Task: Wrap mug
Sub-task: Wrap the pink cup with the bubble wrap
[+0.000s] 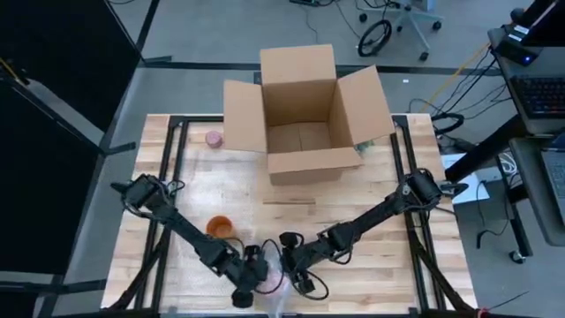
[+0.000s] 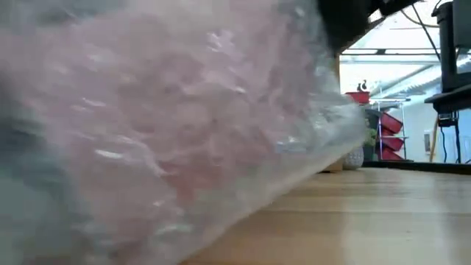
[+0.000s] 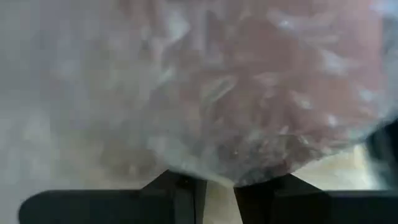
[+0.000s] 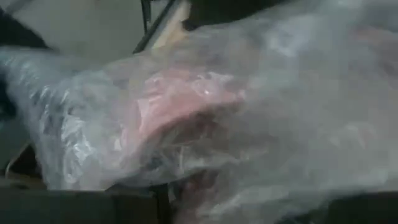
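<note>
Both hands meet at the near edge of the bench point(image 1: 371, 265), pressed in on a pink mug point(image 4: 180, 102) bundled in clear bubble wrap point(image 2: 184, 125). The left hand point(image 1: 250, 284) reaches the bundle from one side and the right hand point(image 1: 296, 269) from the other. In the left wrist view the fingers point(image 3: 186, 190) stand slightly apart with wrap bulging just above them; I cannot tell whether they pinch it. The right hand's fingers are buried under film, so its state is unclear too.

The main risk, as I judge it, is the edge: the bundle sits so close to it that a push or a slipping sheet could roll the mug off the bench. Loose film could also spring open if either hand lets go before a fold is tucked, and a hand may snag in the wrap.

Count: 2 arms, 1 wrapped mug, 1 sheet of wrap, 1 open cardboard box point(image 1: 302, 110), 1 orange cup point(image 1: 219, 226) beside the left arm, 1 small pink object point(image 1: 214, 139) left of the box.
</note>
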{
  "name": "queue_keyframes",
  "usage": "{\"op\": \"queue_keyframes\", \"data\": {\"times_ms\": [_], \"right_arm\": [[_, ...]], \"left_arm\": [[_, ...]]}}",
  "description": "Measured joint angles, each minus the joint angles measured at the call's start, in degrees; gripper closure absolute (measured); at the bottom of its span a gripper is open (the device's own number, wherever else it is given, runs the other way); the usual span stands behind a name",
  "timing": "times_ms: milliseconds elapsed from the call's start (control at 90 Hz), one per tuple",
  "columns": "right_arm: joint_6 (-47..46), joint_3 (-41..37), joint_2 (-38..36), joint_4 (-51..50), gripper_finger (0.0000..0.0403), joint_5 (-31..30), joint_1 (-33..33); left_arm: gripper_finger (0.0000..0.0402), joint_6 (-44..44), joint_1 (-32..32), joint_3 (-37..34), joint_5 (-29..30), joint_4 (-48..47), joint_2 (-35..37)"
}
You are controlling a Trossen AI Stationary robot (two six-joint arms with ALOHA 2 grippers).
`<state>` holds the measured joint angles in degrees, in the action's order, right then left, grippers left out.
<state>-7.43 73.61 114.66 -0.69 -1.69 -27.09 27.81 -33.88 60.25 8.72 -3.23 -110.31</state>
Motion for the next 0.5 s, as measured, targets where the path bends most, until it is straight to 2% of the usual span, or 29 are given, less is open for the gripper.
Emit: {"op": "queue_keyframes", "data": {"times_ms": [144,200,389,500], "right_arm": [[1.23,6.01,-1.44,-20.67,0.0269,-2.89,-0.46],[1.94,8.92,-1.54,-28.42,0.0278,-3.67,-0.42],[2.99,17.19,-1.61,-45.08,0.029,-4.32,0.5],[2.0,18.46,-1.54,-48.9,0.0284,-3.68,1.48]], "left_arm": [[0.0346,-6.12,3.58,0.42,6.15,0.6,0.25],[0.0346,-8.62,5.23,0.92,6.8,0.84,0.25],[0.0346,-15.31,11.14,1.45,6.75,7.04,-0.15],[0.0346,-16.13,13.87,1.86,1.5,10.49,-0.8]]}}
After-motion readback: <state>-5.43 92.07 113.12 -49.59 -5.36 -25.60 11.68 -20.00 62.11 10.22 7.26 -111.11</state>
